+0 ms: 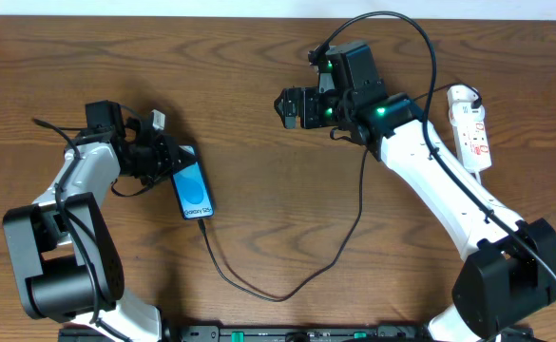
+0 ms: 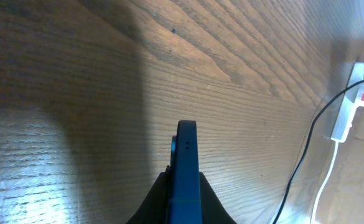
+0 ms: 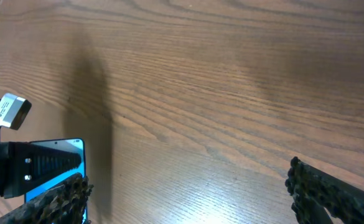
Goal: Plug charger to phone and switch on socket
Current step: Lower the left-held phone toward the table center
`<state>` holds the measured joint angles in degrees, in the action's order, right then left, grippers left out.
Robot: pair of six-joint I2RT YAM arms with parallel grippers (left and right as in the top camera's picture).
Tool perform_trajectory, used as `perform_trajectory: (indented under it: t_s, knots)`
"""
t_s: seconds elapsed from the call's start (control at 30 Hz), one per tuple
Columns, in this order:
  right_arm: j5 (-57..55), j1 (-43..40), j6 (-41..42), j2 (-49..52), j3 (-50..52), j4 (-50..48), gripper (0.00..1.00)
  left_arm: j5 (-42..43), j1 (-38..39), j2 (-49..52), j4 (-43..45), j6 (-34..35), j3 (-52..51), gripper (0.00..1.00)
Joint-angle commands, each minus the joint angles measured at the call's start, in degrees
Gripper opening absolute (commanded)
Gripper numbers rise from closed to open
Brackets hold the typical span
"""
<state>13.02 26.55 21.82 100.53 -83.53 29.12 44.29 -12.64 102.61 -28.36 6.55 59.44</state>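
– Since the charger (image 1: 362, 190) tip meets the lower end of the phone (image 1: 193, 193) in the overhead view, which thing does the next move turn on?

– The socket (image 1: 471, 125), I'd judge. It lies flat on the table (image 1: 258, 57) at the right edge of the frame. Its long axis runs up and down the picture with a slight lean, rounded end uppermost.

– Which arm is nearer?

– The right one, by far. But the right gripper (image 1: 289, 106) sits upper centre and points toward the left of the frame. So the socket lies behind it, past its own wrist and just beside its white forearm. I think it would have to swing round to reach the switch.

– Its jaws?

– Wide apart with nothing between them. The right wrist view shows one finger at each lower corner and only wood grain between.

– And the left gripper (image 1: 171, 163)?

– Clamped on the phone's upper part, centre left of the overhead frame, screen up. The left wrist view looks along the phone's thin edge between the fingers, with the socket far off at upper right.

– Is the plug fully seated?

– I can't tell; the joint is too small to see.

– What about room?

– It's a plain brown wooden top. The black cable arches over the right arm toward its base, and that loop could snag a turning wrist. Which red mark is the switch, I cannot make out.
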Motion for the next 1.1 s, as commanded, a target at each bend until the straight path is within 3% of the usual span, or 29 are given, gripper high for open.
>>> perform_trajectory:
  t_s: [0.0,1.07]
  knots:
    - [-0.7,0.6,-0.9,-1.2,-0.5,0.0,0.99,-1.1,0.2,0.2,-0.2,-0.7,-0.5,0.08]
    - [-0.7,0.6,-0.9,-1.2,-0.5,0.0,0.99,-3.1,0.2,0.2,0.6,-0.8,-4.9,0.07]
